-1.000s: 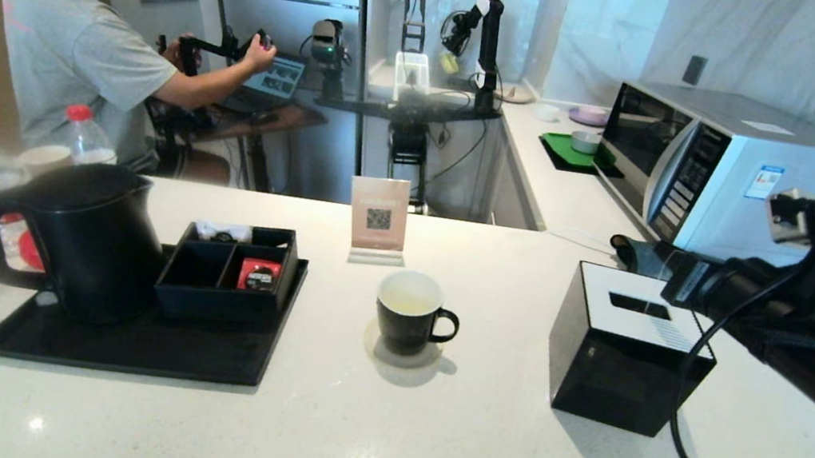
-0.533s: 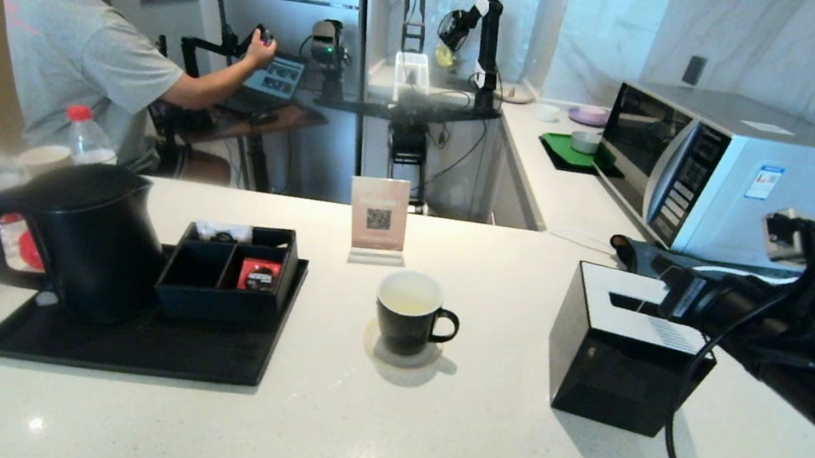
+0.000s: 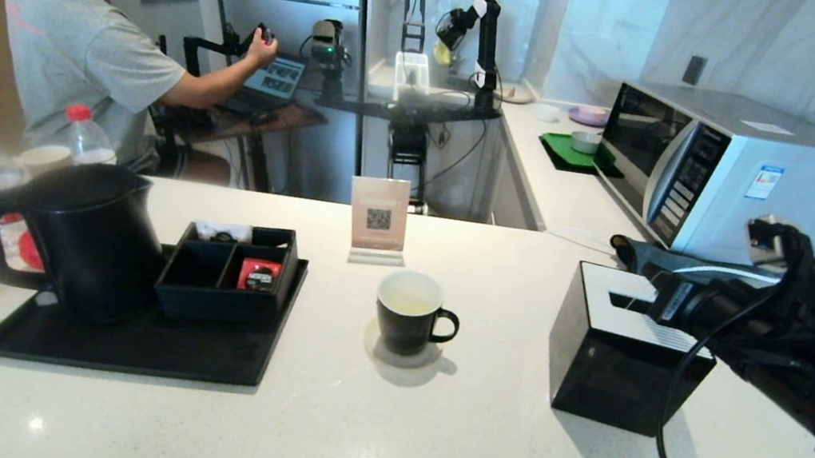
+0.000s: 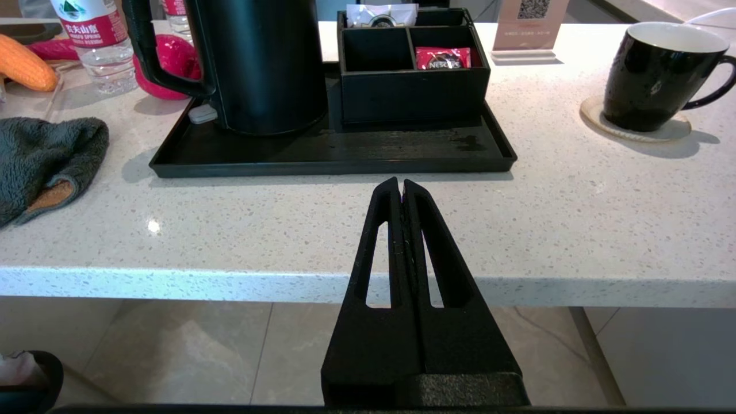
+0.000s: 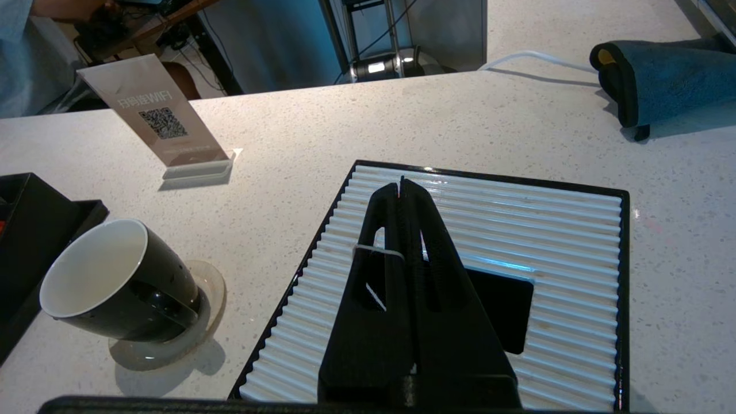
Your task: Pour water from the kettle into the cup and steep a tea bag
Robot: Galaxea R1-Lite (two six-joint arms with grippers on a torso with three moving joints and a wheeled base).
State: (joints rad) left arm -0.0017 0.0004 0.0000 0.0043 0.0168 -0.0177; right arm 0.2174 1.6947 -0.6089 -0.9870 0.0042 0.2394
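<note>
The kettle [image 3: 83,237] is standing upright on a black tray [image 3: 139,346] at the left of the worktop [image 3: 377,434], matte black, tapered, its flat lid on and its loop handle facing away from the cup. Just beside it on the same tray an organiser [image 3: 227,271] is sitting, with a red sachet [image 4: 443,57] lying in one of its front compartments. The cup [image 3: 409,313] is resting on a pale coaster [image 3: 401,349] near the middle of the worktop, black outside and white inside, its ear handle turned toward the tissue box [image 3: 627,351]; a little pale liquid is showing at its bottom in the head view. A QR sign [image 3: 377,218] is standing behind it.

The right arm is reaching in low from the right, stretched nearly level, and its right claw [image 5: 401,187] is hanging over the ribbed white top of the tissue box, fingers pressed together and holding nothing (a thin pale string is lying across one finger). The left claw [image 4: 401,187] is parked at the worktop's front edge, pointing at the tray, its fingers likewise together and empty.
</note>
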